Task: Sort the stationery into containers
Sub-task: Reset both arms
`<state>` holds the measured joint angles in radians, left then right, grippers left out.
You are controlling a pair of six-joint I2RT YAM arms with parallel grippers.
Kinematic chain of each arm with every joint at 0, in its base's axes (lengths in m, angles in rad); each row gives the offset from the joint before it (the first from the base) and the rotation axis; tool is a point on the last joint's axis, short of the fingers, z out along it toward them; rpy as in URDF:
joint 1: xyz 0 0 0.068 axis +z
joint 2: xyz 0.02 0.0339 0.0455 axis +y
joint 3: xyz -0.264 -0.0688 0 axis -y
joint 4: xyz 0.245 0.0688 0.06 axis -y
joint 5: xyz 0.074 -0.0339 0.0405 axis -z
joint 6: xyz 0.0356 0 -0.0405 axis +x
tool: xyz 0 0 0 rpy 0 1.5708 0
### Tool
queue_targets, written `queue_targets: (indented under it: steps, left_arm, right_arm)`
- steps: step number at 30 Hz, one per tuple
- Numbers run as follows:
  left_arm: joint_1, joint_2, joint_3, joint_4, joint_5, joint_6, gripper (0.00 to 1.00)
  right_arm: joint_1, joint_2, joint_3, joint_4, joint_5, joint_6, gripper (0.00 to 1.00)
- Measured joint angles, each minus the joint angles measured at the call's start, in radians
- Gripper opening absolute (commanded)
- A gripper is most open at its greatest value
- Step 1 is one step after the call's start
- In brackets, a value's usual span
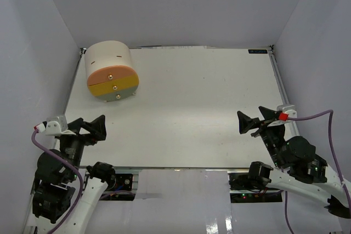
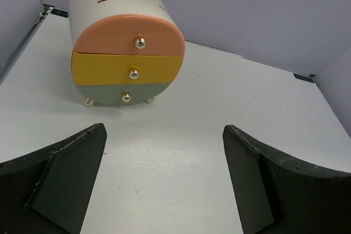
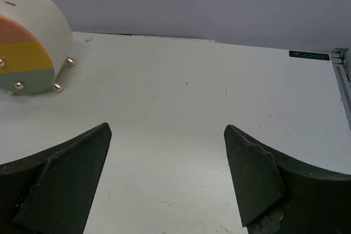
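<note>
The beige half-cylinder cabinet point(image 1: 111, 70) stands at the far left of the table. Its peach-orange, yellow and grey-green drawers are all shut; it also shows in the left wrist view point(image 2: 127, 61) and at the left edge of the right wrist view point(image 3: 30, 42). No pens, markers or eraser blocks are in view. My left gripper point(image 1: 100, 127) is open and empty at the near left, facing the cabinet point(image 2: 164, 152). My right gripper point(image 1: 241, 121) is open and empty at the near right point(image 3: 167, 154).
The white table point(image 1: 192, 108) is walled by pale panels on the left, back and right. A small black label point(image 1: 258, 51) sits at the far right edge. Metal rails run along the table's side edges.
</note>
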<state>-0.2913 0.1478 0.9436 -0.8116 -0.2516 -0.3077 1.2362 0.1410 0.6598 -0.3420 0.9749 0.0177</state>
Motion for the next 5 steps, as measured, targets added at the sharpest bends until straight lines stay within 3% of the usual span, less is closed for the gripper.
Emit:
queue_targets:
  steps: [5]
  left_arm:
    - [0.0, 0.002, -0.002, 0.0, 0.0, -0.008, 0.98]
  right_arm:
    - [0.0, 0.036, 0.0, 0.0, -0.007, 0.0, 0.9]
